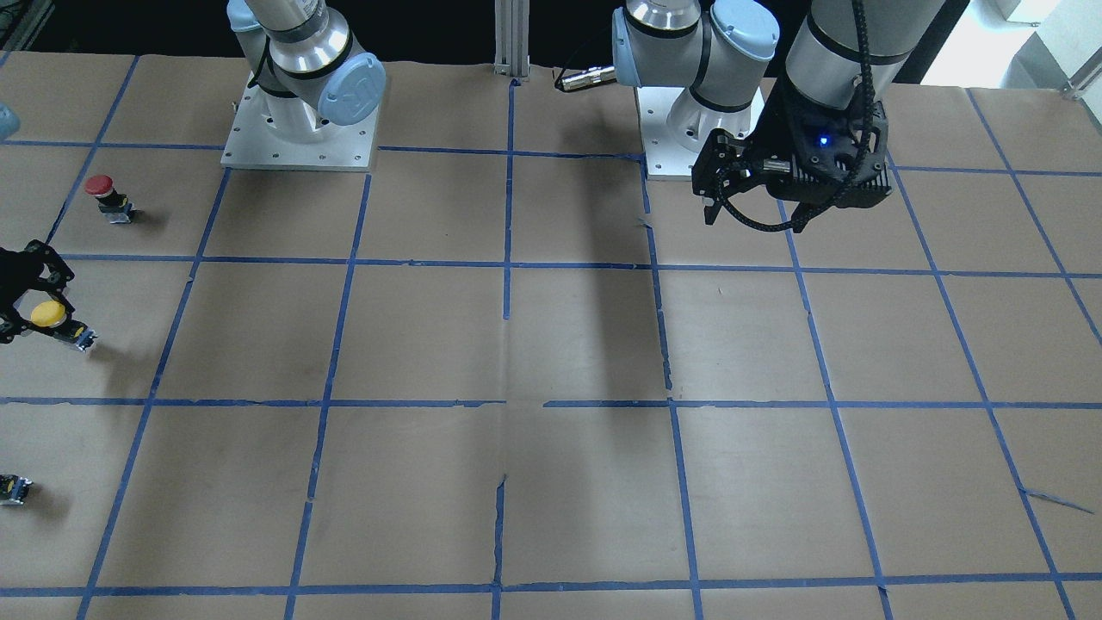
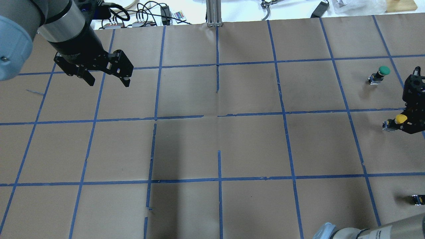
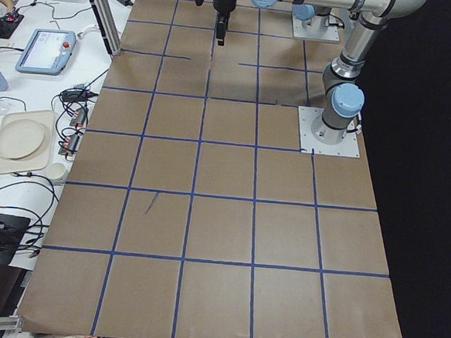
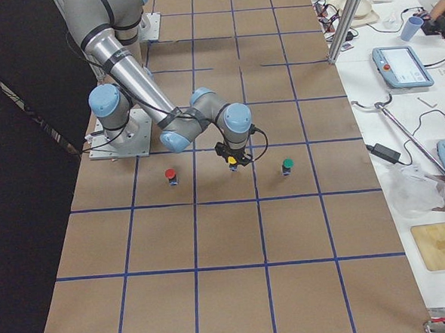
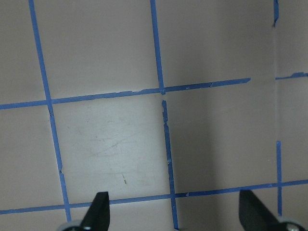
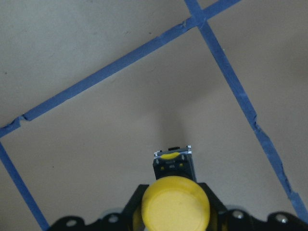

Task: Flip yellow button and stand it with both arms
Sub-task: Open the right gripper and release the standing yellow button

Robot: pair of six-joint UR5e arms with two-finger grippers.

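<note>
Right hand (image 1: 40, 310) clasps the yellow button (image 6: 176, 207) by its cap.

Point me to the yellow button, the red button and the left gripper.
yellow button (image 1: 47, 313), front-facing view, on its yellow cap.
red button (image 1: 99, 182), front-facing view, on its red cap.
left gripper (image 2: 109, 83), overhead view, midway between its open jaws.

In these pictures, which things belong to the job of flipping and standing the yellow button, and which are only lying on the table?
For the job:
yellow button, gripped at its cap by the right claw
left claw, open and empty

Only lying about:
red button
green button
small black capless part
</note>
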